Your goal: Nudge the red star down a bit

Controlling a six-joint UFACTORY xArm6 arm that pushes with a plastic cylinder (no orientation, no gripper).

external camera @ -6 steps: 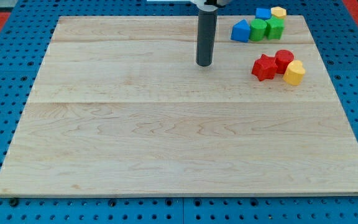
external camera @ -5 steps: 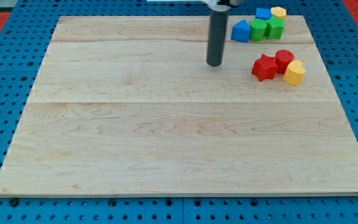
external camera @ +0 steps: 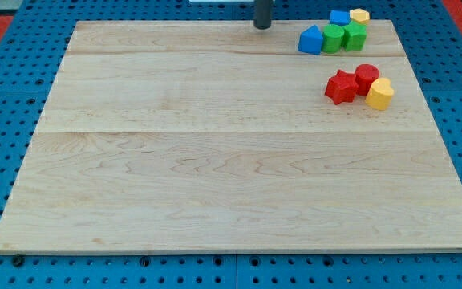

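Camera view shows my tip (external camera: 261,26) at the worktop's (external camera: 215,160) top edge, holding nothing, with the red star (external camera: 341,87) lying lower right of it.

Only the lowest stub of the dark rod shows, entering from the view's top edge and hanging upright. My tip (external camera: 262,27) sits at the far edge of the wooden board, right of that edge's midpoint and nearer the top right corner than the top left. The rod looks straight and vertical, with no lean to either side that can be made out. So little of it is in frame that whether the tip stands just on the board's far edge or a touch beyond it is hard to say. The arm above it is out of view.
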